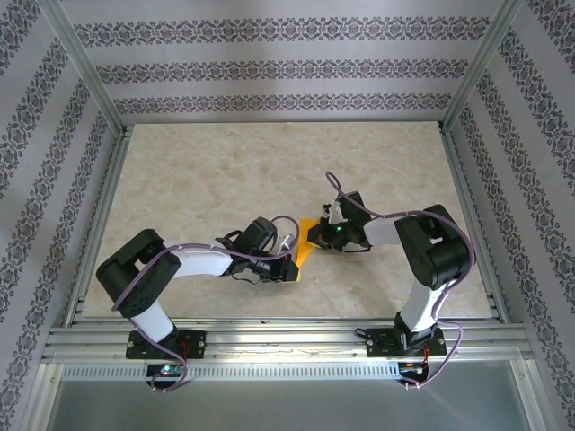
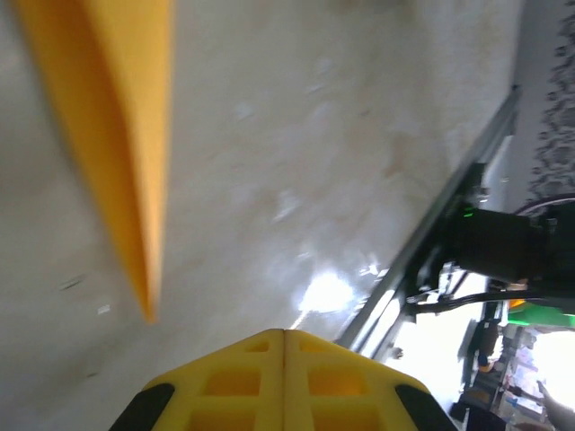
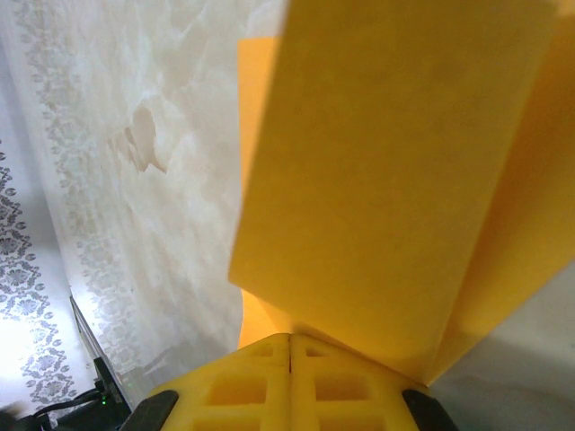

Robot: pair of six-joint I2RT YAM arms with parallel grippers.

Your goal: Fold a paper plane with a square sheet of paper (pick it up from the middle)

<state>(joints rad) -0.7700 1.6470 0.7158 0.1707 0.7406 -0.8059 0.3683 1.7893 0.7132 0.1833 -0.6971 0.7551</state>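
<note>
though the sheet of paper [image 1: 307,244] hangs over the near middle of the table [image 1: 198,180], most of the marbled top lies bare around it: a wide stretch toward the far wall, open room to the left and right, and a narrower strip between it and the aluminium rail [image 1: 269,334] at the near edge. one sheet is in view, orange-yellow and folded into layers, and it sits between the ends of two arms, the left arm [image 1: 193,262] and the right arm [image 1: 422,247]. the right fingers [image 3: 243,382] are pressed together on the sheet's lower edge, its flat layers rising out of the seam between them and fanning to the right. the left fingers [image 2: 234,382] are closed flush against each other. in the left wrist view a narrow tapered point of the paper runs down at the upper left, apart from their tips, and whether they pinch any part of it i cannot tell. from above they sit just beside the sheet's near corner.
</note>
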